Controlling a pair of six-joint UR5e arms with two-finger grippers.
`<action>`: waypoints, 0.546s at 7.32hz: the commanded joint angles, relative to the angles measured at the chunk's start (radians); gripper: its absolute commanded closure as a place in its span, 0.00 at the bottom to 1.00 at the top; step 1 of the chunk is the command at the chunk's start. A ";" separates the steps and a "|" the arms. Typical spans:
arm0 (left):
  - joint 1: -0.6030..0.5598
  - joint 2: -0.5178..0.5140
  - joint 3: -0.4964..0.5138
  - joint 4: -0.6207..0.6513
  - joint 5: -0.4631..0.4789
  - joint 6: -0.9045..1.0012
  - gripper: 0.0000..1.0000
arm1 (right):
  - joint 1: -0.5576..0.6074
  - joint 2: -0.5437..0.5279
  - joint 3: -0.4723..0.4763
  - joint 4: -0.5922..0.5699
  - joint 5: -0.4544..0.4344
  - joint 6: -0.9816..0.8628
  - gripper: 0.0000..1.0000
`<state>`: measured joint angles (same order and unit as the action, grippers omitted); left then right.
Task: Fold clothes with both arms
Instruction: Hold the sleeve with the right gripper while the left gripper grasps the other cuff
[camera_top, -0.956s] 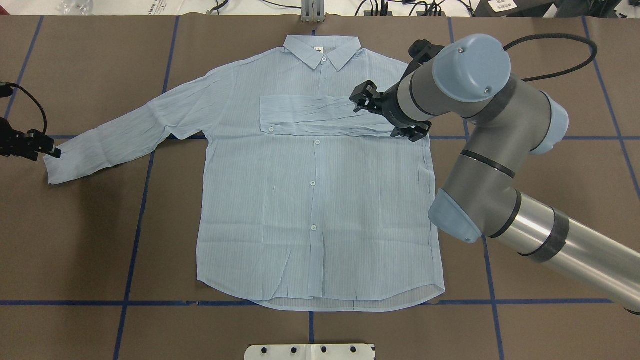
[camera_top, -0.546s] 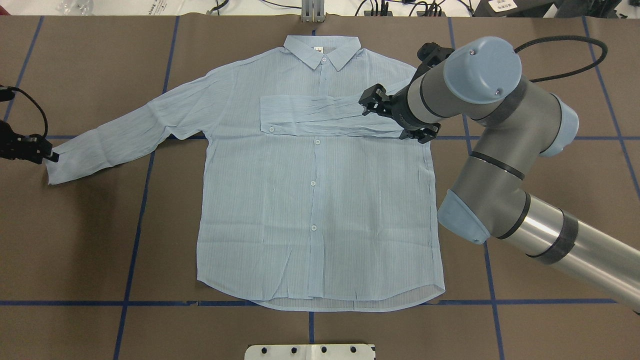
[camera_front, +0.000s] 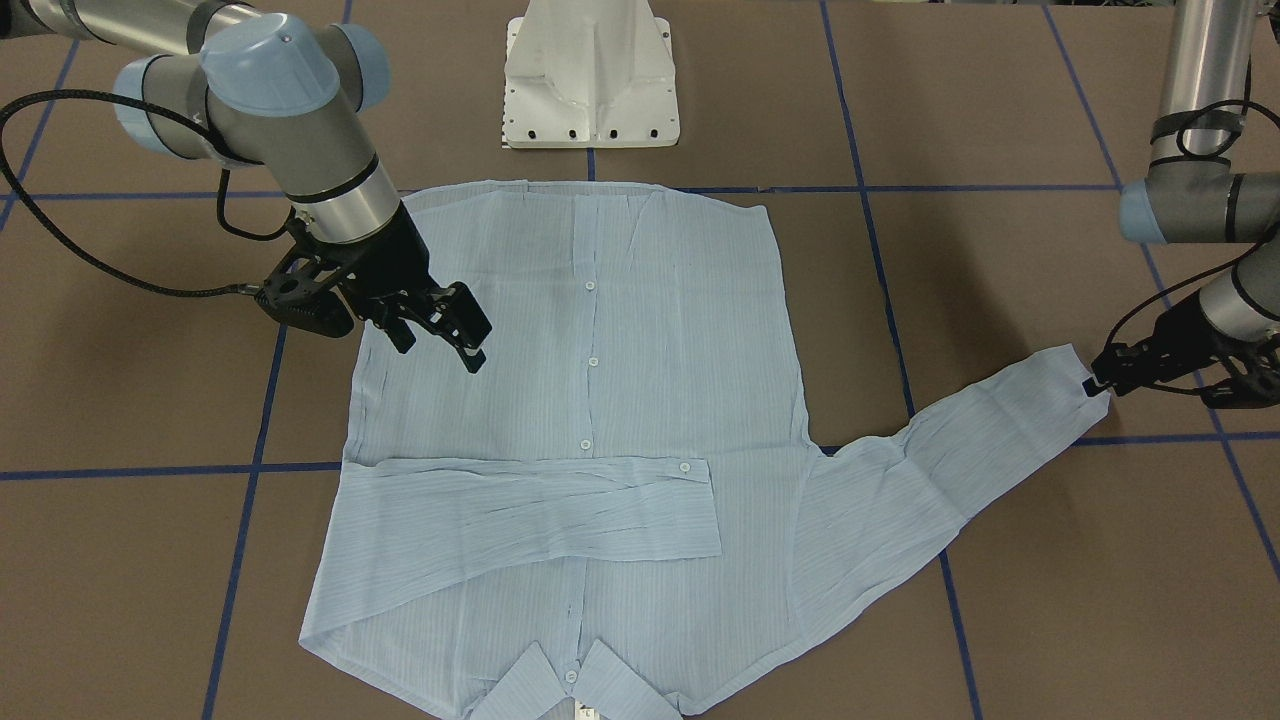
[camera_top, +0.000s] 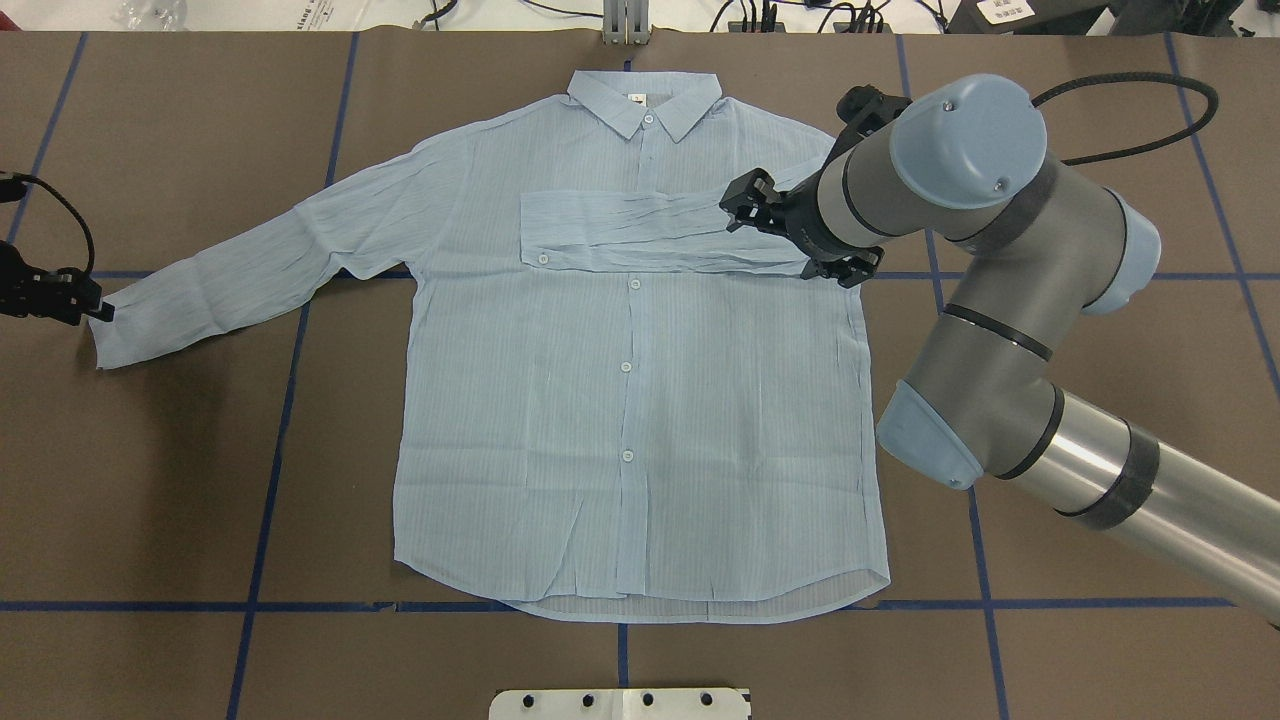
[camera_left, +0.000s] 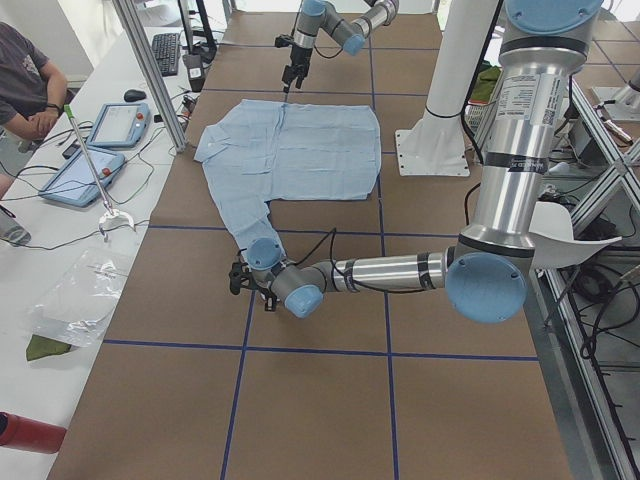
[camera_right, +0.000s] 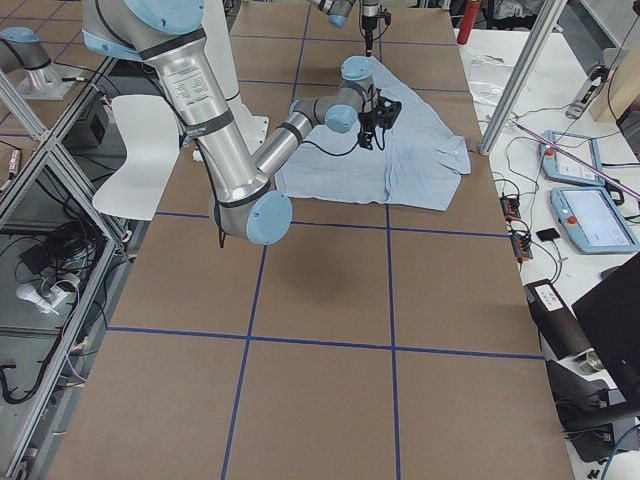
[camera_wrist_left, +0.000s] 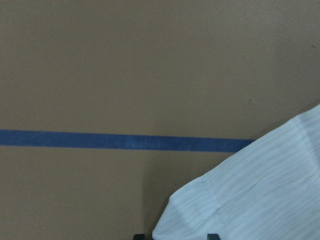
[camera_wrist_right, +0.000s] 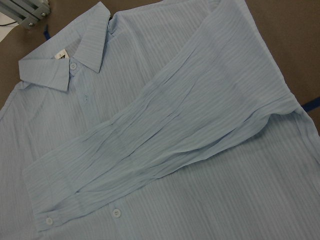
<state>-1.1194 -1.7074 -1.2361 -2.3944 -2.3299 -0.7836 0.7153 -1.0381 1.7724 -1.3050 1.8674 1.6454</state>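
The pale-blue shirt (camera_top: 620, 400) lies flat and buttoned on the brown table, collar (camera_top: 645, 100) at the far side. One sleeve (camera_top: 640, 235) is folded across the chest. The other sleeve stretches out to the robot's left, and its cuff (camera_top: 115, 335) lies on the table. My left gripper (camera_top: 95, 308) is at that cuff. In the left wrist view the cuff corner (camera_wrist_left: 260, 200) sits between fingertips that stand apart. My right gripper (camera_top: 745, 200) is open and empty, a little above the folded sleeve's shoulder end. It also shows in the front-facing view (camera_front: 440, 350).
The white pedestal base (camera_front: 590, 80) stands at the near edge behind the shirt's hem. Blue tape lines (camera_top: 270, 450) cross the brown table cover. An operator (camera_left: 25, 90) with tablets sits at a side bench beyond the table's far side.
My right gripper has shifted slightly to the right, still above the folded sleeve. My left gripper has shifted slightly left at the cuff. The shirt has not moved.
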 joint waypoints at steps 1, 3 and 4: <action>0.001 -0.008 0.001 0.000 0.001 0.000 0.48 | 0.001 -0.003 0.007 0.000 -0.001 0.001 0.01; 0.007 -0.017 0.018 0.000 0.003 0.001 0.48 | 0.001 -0.005 0.006 0.000 -0.004 0.001 0.01; 0.007 -0.017 0.014 0.000 0.001 0.001 0.48 | -0.002 -0.014 0.005 0.000 -0.004 0.004 0.01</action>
<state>-1.1138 -1.7210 -1.2237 -2.3945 -2.3275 -0.7825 0.7157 -1.0446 1.7784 -1.3054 1.8642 1.6467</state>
